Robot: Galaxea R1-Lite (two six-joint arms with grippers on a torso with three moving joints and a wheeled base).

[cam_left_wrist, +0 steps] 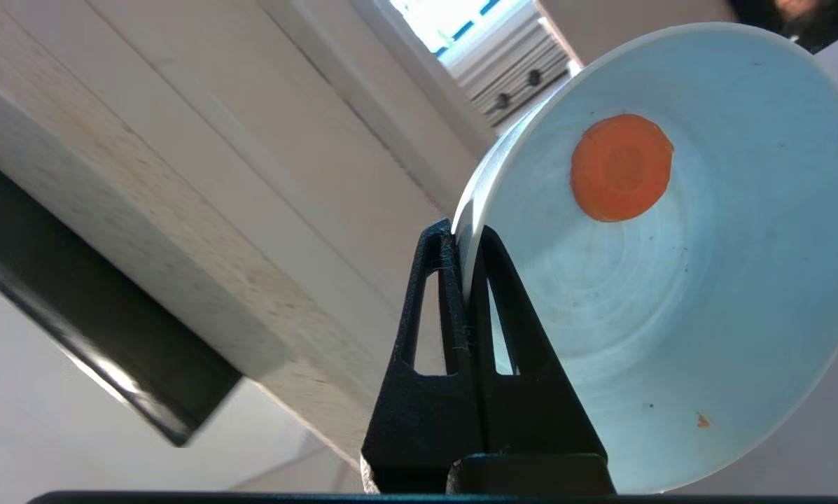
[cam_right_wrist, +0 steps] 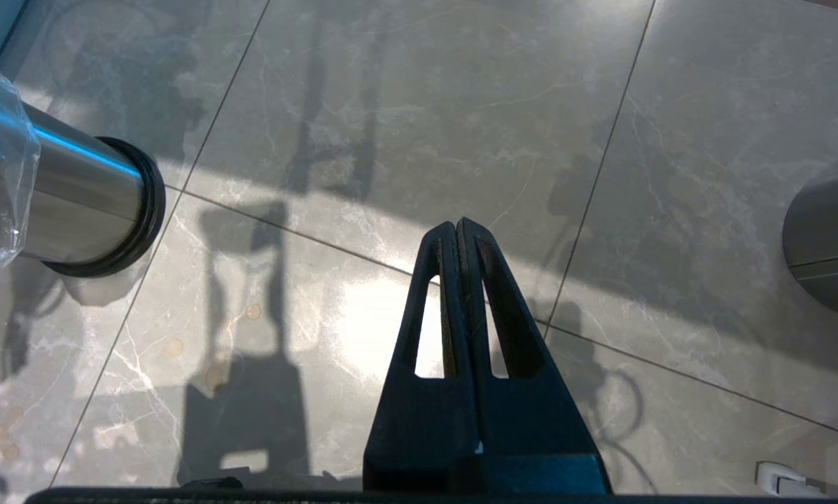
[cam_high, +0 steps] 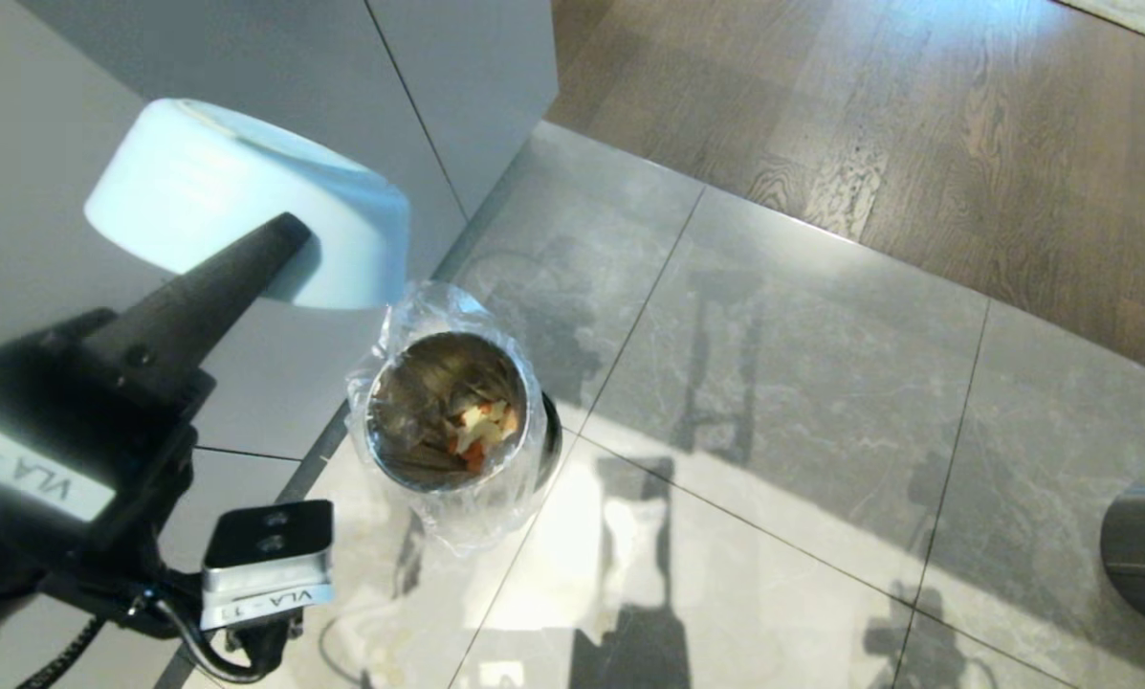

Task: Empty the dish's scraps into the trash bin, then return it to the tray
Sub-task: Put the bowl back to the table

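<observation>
My left gripper (cam_left_wrist: 466,231) clamped on dish (cam_high: 247,206) rim, one finger inside, one outside. Dish inverted, held above and left of bin (cam_high: 452,411). Carrot slice (cam_left_wrist: 622,168) stuck to dish floor. Scraps (cam_high: 476,431) in lined bin. My right gripper (cam_right_wrist: 457,227) closed, empty, over floor tiles (cam_right_wrist: 404,126), right of bin.

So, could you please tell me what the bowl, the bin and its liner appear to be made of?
The dish, pinched at its rim by the left gripper, looks like smooth matte plastic or melamine: pale blue-white, faint concentric rings inside. The trash bin seems polished steel, given its bright streak of reflection, with a black base ring. Its liner is thin clear plastic film, crinkled and glinting.
</observation>
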